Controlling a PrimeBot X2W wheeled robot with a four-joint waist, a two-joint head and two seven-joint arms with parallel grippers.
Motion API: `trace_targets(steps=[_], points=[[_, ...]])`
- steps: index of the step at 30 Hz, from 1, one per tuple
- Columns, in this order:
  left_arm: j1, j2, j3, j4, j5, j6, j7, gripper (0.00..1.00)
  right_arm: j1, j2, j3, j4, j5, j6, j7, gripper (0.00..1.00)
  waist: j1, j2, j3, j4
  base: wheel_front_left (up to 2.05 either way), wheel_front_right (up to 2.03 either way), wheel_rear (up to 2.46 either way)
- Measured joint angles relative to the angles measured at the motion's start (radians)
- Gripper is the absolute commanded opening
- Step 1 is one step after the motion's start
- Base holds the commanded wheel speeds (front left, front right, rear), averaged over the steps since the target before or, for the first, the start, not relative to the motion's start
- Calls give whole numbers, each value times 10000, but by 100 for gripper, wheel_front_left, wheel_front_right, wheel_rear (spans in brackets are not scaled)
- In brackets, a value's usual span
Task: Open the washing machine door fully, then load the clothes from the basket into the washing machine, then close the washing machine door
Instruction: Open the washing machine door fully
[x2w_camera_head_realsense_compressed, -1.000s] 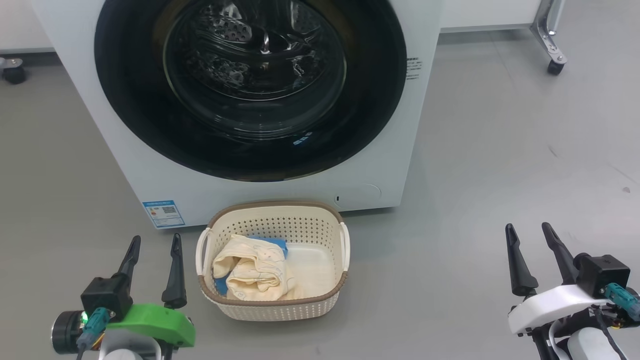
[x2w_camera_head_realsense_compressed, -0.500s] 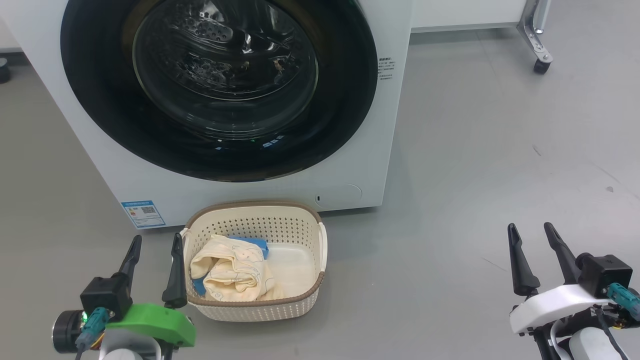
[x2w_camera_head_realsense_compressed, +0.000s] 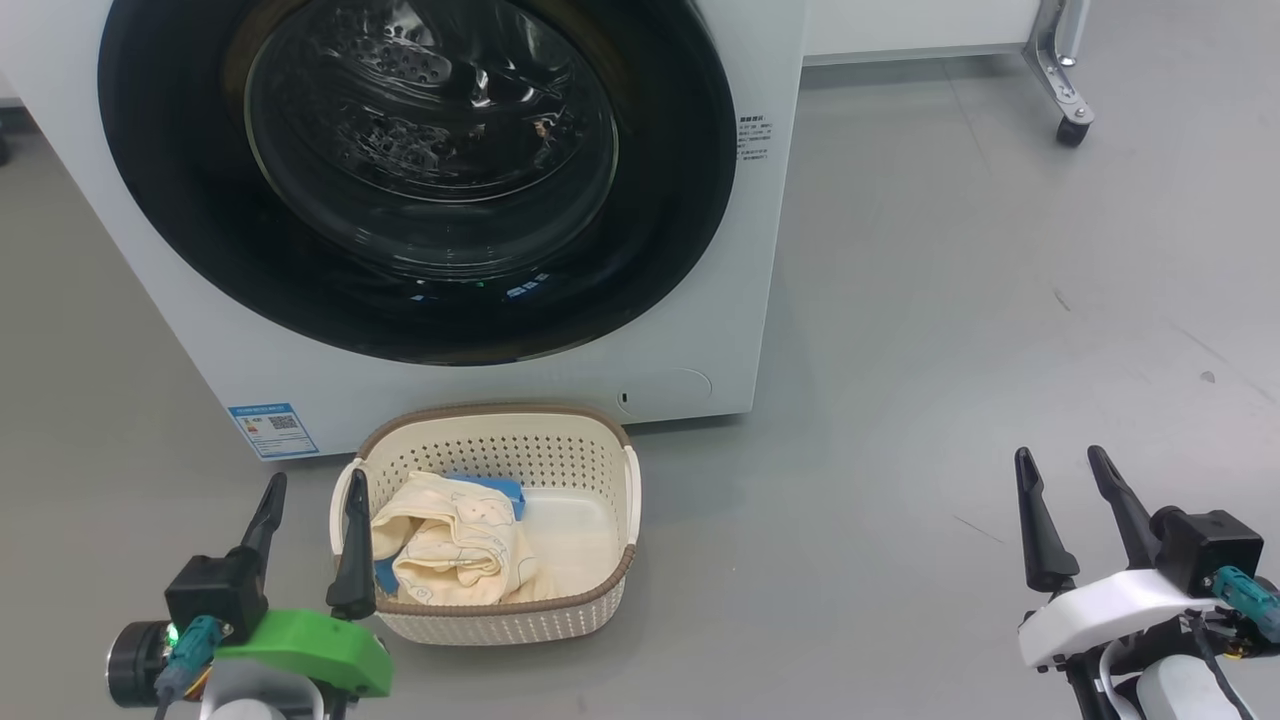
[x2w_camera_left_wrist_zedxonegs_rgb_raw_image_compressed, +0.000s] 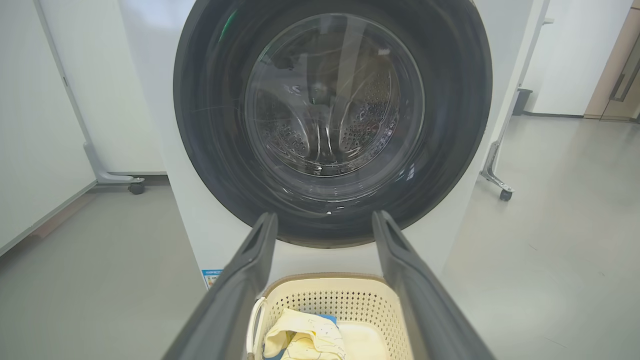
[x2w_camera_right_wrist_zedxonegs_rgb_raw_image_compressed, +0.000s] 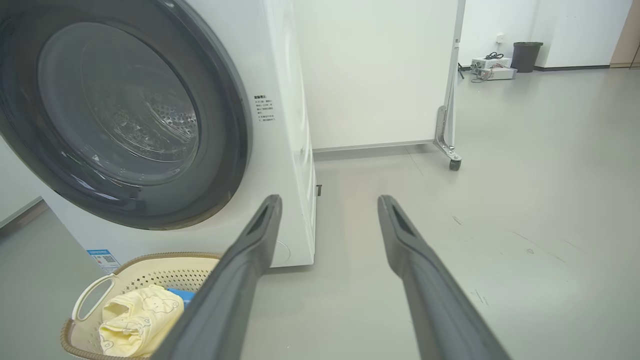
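The left hand (x2w_camera_head_realsense_compressed: 317, 476) sits at 7 o'clock in the head view, its two dark fingers spread apart and holding nothing. Its inner finger overlaps the left white handle of the basket (x2w_camera_head_realsense_compressed: 500, 625); whether they touch cannot be told. The right hand (x2w_camera_head_realsense_compressed: 1058, 452) sits at 5 o'clock over bare grey floor (x2w_camera_head_realsense_compressed: 950, 300), also spread wide and empty, well apart from the basket. Both wrists are cut off by the bottom edge.

The basket stands on the floor at about 6 o'clock, just in front of the washing machine (x2w_camera_head_realsense_compressed: 760, 250). The clothes (x2w_camera_head_realsense_compressed: 450, 545) are bunched in its left half, cream-yellow folds on top. A blue cloth (x2w_camera_head_realsense_compressed: 495, 487) peeks out at the heap's 1 o'clock and again at its 8 o'clock, mostly buried. How many garments there are is hard to make out.

The washing machine fills 11 to 12 o'clock, its top cut off. The washing machine door (x2w_camera_head_realsense_compressed: 660, 200) lies closed against the front. Through the glass the perforated drum shows dimly behind reflections. A blue label sticker (x2w_camera_head_realsense_compressed: 272, 430) sits at the machine's 7 o'clock corner, its print too small to read.
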Motion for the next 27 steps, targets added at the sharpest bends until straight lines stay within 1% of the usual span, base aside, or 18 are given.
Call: trace_targets(steps=[4,14,16,17,18,27], points=[[0,-2,0,54,215,0,0,100,-1,42,-21,10,-63,0,0,100,0,0,-5,-16,0,0,0],[0,-23,77,73,245,2,0,100,-1,113,-73,12,-69,6,0,100,0,0,12,-39,0,0,0],[0,-31,94,81,267,2,0,100,-2,123,-86,12,-69,48,0,100,0,0,16,-40,0,0,0],[0,-33,104,82,274,2,0,100,-2,123,-98,12,-69,86,0,14,0,0,17,-40,0,0,0],[0,-36,115,84,274,2,0,100,-2,123,-104,15,-69,88,0,0,0,0,18,-40,0,0,0],[0,-81,186,117,303,2,0,100,-4,121,-82,173,-69,198,-23,0,0,0,31,-38,0,0,0]])
